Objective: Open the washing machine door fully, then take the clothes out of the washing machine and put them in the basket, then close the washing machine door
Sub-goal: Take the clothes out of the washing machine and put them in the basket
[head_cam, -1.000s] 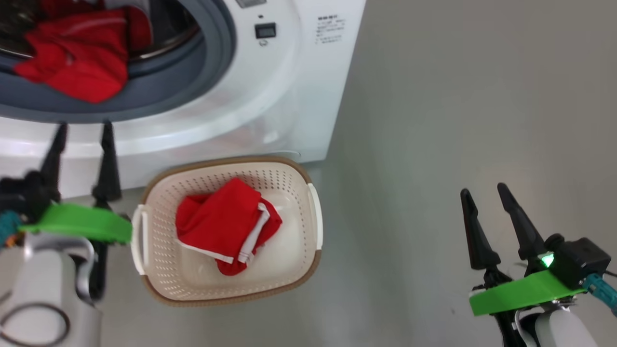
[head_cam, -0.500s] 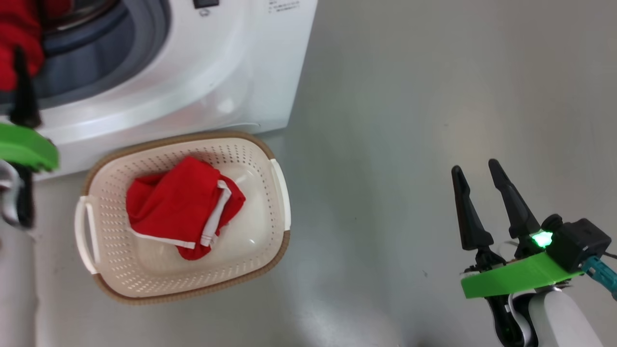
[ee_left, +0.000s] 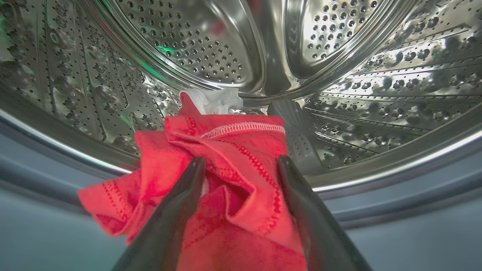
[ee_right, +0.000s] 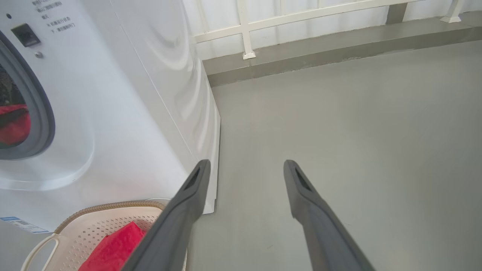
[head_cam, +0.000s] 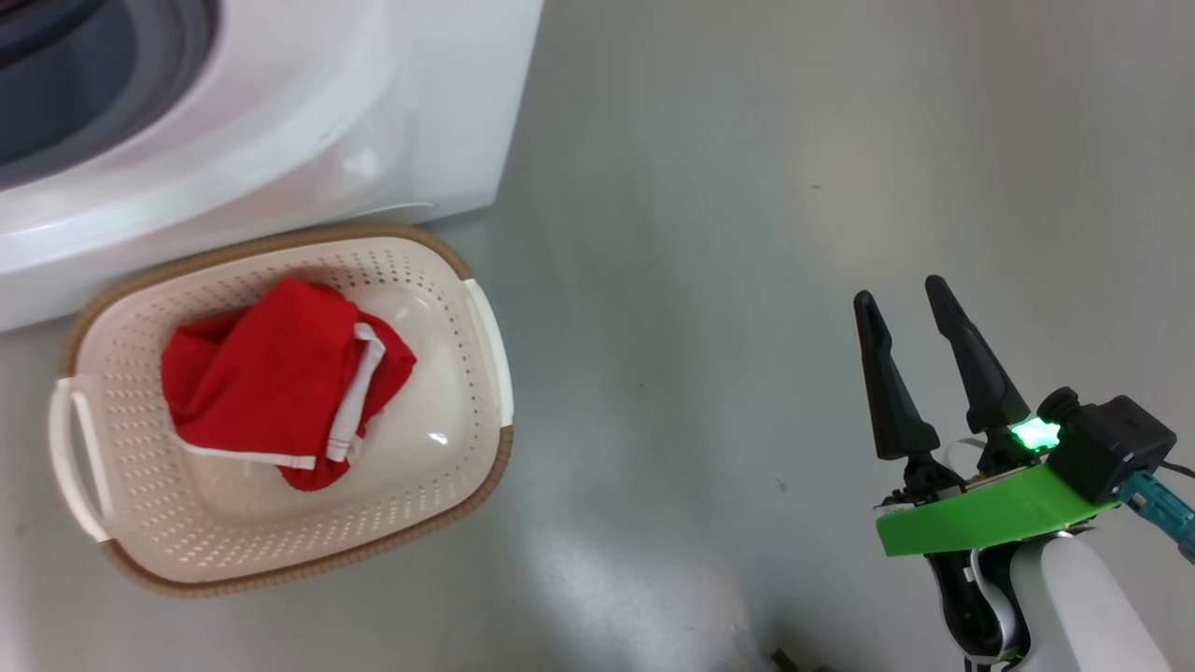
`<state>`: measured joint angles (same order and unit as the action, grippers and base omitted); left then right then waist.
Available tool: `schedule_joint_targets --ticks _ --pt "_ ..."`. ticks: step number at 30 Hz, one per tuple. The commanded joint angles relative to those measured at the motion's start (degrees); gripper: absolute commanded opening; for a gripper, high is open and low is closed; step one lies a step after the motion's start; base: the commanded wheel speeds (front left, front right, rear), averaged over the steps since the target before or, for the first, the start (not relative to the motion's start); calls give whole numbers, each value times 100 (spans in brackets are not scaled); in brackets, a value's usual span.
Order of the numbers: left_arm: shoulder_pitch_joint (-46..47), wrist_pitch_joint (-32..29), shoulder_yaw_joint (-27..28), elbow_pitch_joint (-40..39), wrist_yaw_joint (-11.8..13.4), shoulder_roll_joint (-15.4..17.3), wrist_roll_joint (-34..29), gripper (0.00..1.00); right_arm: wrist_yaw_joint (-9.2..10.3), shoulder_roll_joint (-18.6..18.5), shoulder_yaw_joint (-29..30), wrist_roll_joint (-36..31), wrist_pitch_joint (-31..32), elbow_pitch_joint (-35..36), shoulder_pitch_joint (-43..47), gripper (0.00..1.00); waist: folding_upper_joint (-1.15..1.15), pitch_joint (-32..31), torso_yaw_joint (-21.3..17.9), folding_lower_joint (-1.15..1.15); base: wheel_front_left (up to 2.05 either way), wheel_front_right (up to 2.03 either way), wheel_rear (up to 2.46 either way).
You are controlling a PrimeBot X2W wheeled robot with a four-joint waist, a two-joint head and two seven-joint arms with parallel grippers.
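Inside the washing machine's steel drum (ee_left: 211, 45), my left gripper (ee_left: 239, 162) is open with a crumpled red garment (ee_left: 226, 146) lying between its fingers. A small white cloth (ee_left: 214, 99) sits just behind the garment. The white washing machine (head_cam: 280, 121) stands at the upper left of the head view. The cream basket (head_cam: 121, 448) sits on the floor in front of it and holds another red garment with white trim (head_cam: 271, 373). My right gripper (head_cam: 898, 289) hangs open and empty over the floor, to the right of the basket. The washing machine door is out of view.
Grey floor (head_cam: 747, 187) stretches to the right of the machine. A white railing (ee_right: 244, 30) on a low grey kerb runs along the back. The basket's brown rim (ee_right: 94, 210) lies close to the machine's front corner (ee_right: 214, 150).
The head camera has turned, so the machine and basket slid left in its view. My left gripper moved from in front of the machine into the drum opening. The right gripper stayed open.
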<state>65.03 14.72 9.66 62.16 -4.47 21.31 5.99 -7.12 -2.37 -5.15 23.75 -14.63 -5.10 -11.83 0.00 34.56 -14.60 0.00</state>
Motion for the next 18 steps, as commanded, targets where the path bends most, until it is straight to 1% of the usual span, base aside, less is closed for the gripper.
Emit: schedule_joint_targets --ticks 1,11,12,14,15,16,18 --pt "165 28 35 60 92 394 -99 100 -36 -51 -134 68 -37 158 -15 100 0 112 -110 0 0 0 0" --pt "618 28 -238 826 139 641 -281 100 -36 -51 -185 132 -37 169 -49 100 0 191 -219 0 0 0 0" --pt "632 28 -249 876 140 659 -280 99 -36 -51 -192 140 -37 170 -52 100 0 189 -226 0 0 0 0" --pt "646 28 -275 941 136 675 -277 39 -36 -51 -194 149 -37 174 -54 100 0 179 -226 0 0 0 0" --pt "645 28 -291 971 132 678 -276 15 -36 -51 -193 151 -37 175 -54 100 0 173 -222 0 0 0 0" --pt "643 27 -310 999 127 681 -279 0 -36 -51 -193 150 -37 175 -54 100 0 169 -218 0 0 0 0" --pt "640 27 -322 1038 117 663 -256 0 -36 -51 -186 143 -37 173 -58 100 0 156 -199 0 0 0 0"
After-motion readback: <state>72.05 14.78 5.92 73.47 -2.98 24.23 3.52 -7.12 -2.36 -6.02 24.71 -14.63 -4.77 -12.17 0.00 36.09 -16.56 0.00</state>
